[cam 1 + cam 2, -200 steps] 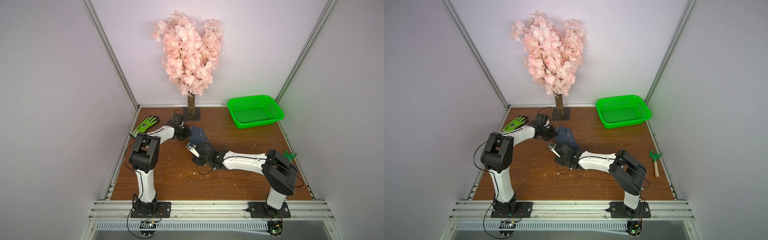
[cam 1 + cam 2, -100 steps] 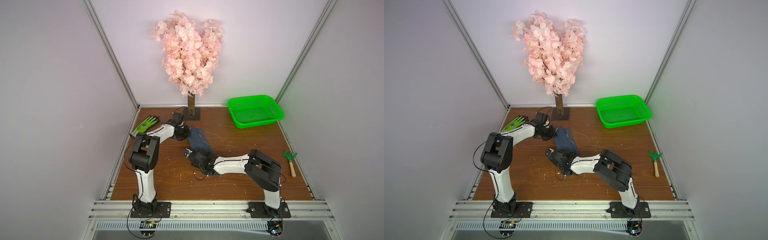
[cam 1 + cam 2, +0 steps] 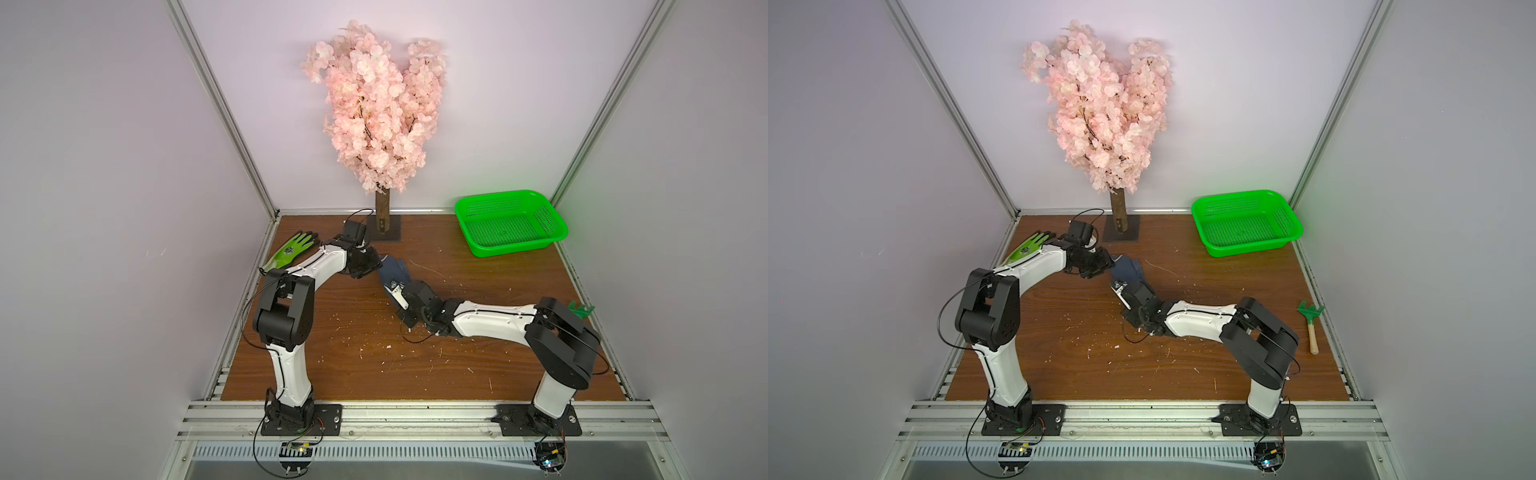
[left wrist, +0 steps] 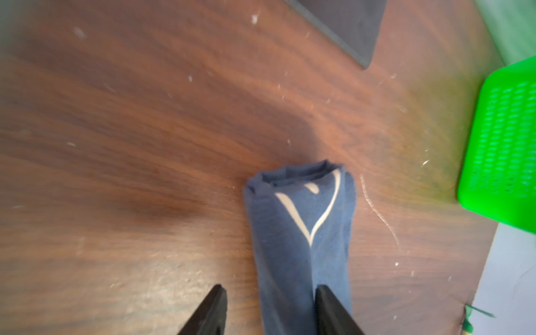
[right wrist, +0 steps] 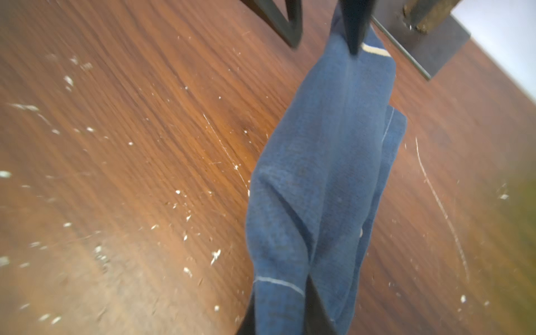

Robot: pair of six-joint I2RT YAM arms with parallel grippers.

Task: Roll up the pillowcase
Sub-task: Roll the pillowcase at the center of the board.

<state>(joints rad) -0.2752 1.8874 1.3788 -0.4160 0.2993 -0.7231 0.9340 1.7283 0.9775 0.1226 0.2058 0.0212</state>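
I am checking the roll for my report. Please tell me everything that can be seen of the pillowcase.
The pillowcase is dark blue cloth with white line drawings and a pale stitched seam. It is rolled into a narrow, somewhat loose bundle lying on the wooden table. The right claw pinches one end; the open left claw touches the other end.
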